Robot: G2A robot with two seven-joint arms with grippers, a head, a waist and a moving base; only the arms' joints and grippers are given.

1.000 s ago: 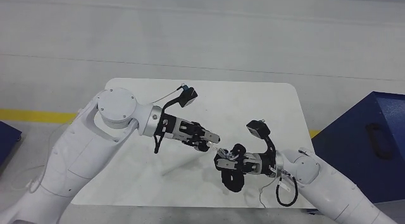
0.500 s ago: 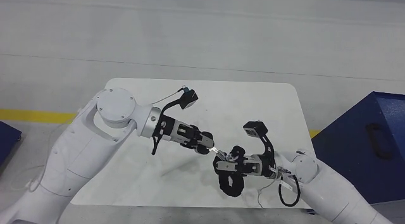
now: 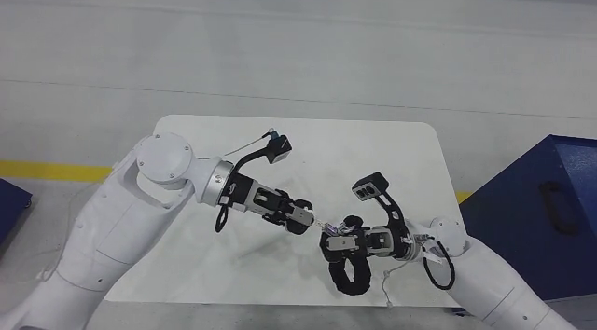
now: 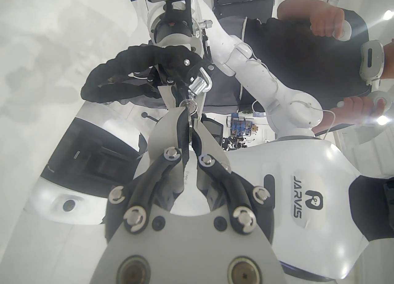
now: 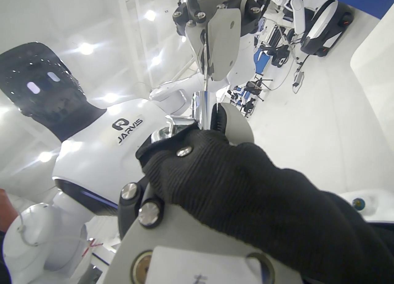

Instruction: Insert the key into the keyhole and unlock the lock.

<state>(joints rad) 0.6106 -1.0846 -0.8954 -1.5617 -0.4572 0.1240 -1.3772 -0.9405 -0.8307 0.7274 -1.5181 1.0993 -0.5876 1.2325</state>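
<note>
Lock (image 4: 200, 85): chrome body held in the air, keyhole (image 4: 191, 106) turned toward the left arm. The black cable loop (image 4: 123, 60) trails from the lock; the table (image 3: 392, 153) lies below it.
Right gripper (image 5: 206, 122): fingers clamped on the lock's body from two sides, keyhole end left bare.
Left gripper (image 4: 187, 112): just beside the lock's keyhole end, fingers pinched nearly together on the key (image 4: 192, 126).
Key position: blade in line with the lock and tip at the keyhole. Depth of entry cannot be told.
Risk, misalignment: a slight tilt between blade and lock likely jams the key at the mouth.
Risk, slip: the thin pinch may let the key rotate or slide back under push or twist.
Risk, lock shift: the smooth body could turn inside the right gripper's hold when torque is applied, so the cylinder would not release.
</note>
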